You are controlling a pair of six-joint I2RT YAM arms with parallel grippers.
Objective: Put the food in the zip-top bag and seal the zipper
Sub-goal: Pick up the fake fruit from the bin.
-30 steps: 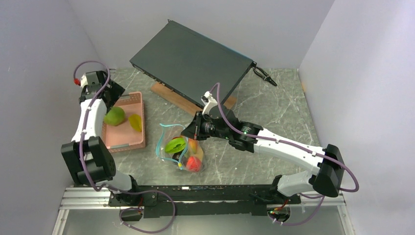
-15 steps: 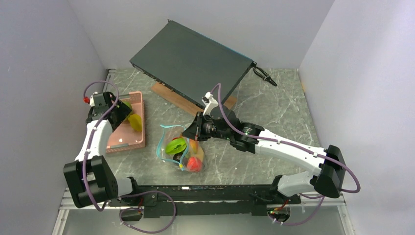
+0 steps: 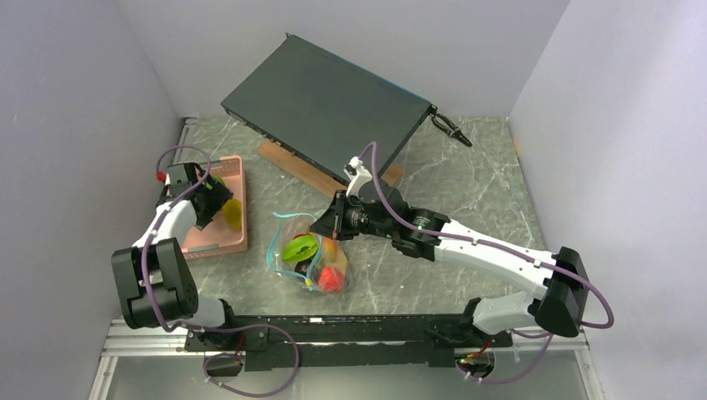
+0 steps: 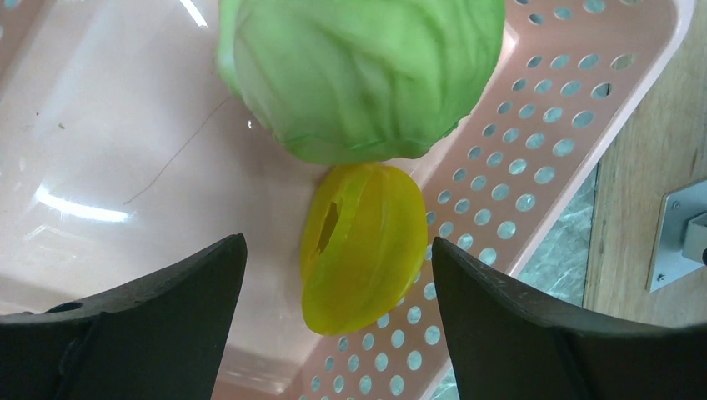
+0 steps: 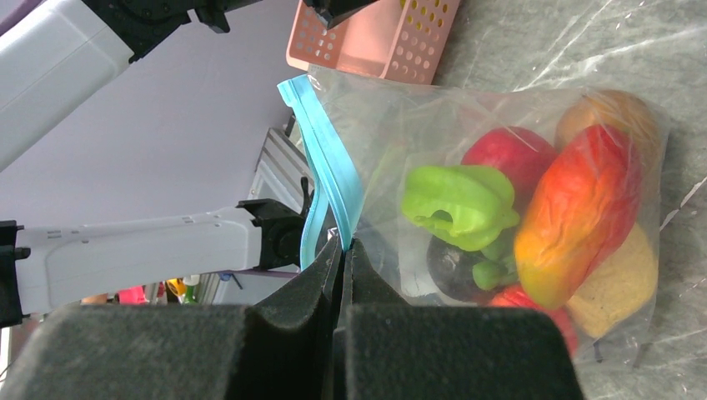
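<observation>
The zip-top bag lies on the table with its mouth to the left, holding several food pieces: a green pepper, a red-orange piece and a red one. My right gripper is shut on the bag's mouth edge at the teal zipper and holds it up. My left gripper is open, low inside the pink basket. A yellow fruit lies between its fingers, which do not touch it. A green cabbage sits just beyond the yellow fruit.
A large black flat box leans at the back on a wooden board. A small black clip lies at its right corner. The pink basket stands at the left, close to the side wall.
My left arm has swung down and toward the near side into the basket, over the yellow fruit, now hiding the cabbage from above. The right arm and bag have stayed put.
</observation>
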